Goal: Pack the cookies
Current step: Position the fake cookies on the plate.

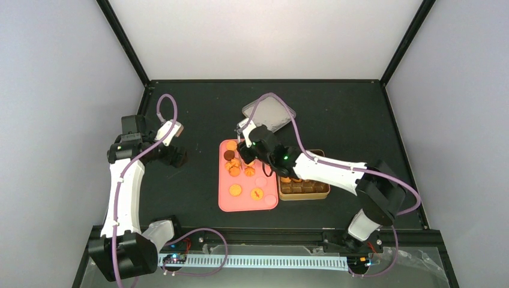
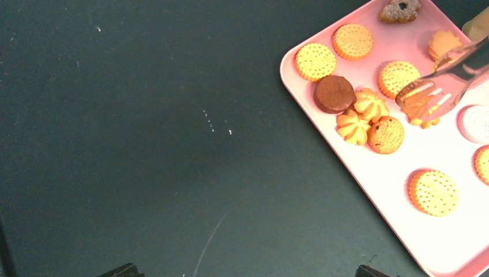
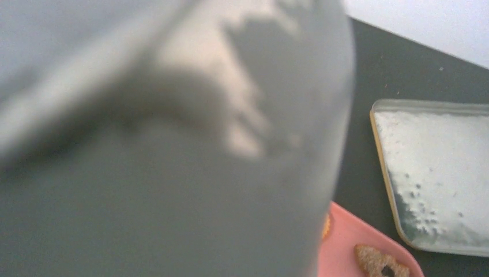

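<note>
Several cookies [image 2: 352, 41] lie on a pink tray [image 2: 403, 231], mostly golden, plus a dark brown one [image 2: 334, 93] and a pale one [image 2: 476, 123]. Metal tongs [image 2: 444, 86] reach in from the right, their slotted tips over an orange cookie [image 2: 424, 112]. My right gripper [image 1: 247, 142] hangs above the tray's far end, shut on the tongs [image 3: 173, 144], whose blurred grey metal fills the right wrist view and hides the fingers. My left gripper [image 1: 172, 133] is open and holds nothing, over bare table left of the tray [image 1: 225, 201]; only its fingertips [image 2: 124, 270] show.
A golden tin [image 1: 327, 191] with brown compartments stands right of the tray, partly under my right arm. Its silvery lid [image 1: 273, 114] lies flat behind the tray, also seen in the right wrist view as the lid [image 3: 438, 173]. A dark mat [image 1: 192, 108] covers the table.
</note>
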{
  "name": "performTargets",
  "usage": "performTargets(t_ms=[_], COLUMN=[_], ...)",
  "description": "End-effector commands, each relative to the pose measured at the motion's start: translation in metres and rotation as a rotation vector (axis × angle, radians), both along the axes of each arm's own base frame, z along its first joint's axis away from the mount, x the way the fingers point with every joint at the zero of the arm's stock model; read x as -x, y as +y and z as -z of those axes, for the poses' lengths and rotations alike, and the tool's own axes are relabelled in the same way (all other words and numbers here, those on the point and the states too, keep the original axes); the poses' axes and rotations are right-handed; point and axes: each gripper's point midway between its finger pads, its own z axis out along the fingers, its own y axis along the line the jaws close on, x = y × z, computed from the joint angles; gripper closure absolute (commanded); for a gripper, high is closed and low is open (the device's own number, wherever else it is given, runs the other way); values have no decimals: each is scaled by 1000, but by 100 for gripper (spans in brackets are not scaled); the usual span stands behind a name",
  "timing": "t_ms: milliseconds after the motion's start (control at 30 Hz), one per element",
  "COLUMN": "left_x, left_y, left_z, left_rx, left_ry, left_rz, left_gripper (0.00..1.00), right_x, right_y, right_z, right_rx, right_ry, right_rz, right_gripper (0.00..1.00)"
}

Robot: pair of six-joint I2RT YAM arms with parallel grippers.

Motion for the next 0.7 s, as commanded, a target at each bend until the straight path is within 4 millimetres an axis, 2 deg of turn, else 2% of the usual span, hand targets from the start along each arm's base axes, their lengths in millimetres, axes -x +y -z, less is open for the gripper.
performTargets(t_ms=[0,267,667], left_x=[2,2,2], left_y=[1,2,4], left_z=[-1,-2,-4], left_rx=[-8,-10,-30], left_ry=[-3,-8,-16], left_rz=[2,2,0], left_gripper=[1,1,1], right_x=[8,12,-3], right_y=[-2,-10,3], right_z=[5,30,18], right_rx=[-13,20,38], right_ry=[4,36,-37], right_rz=[6,24,20], right_gripper=[60,60,62])
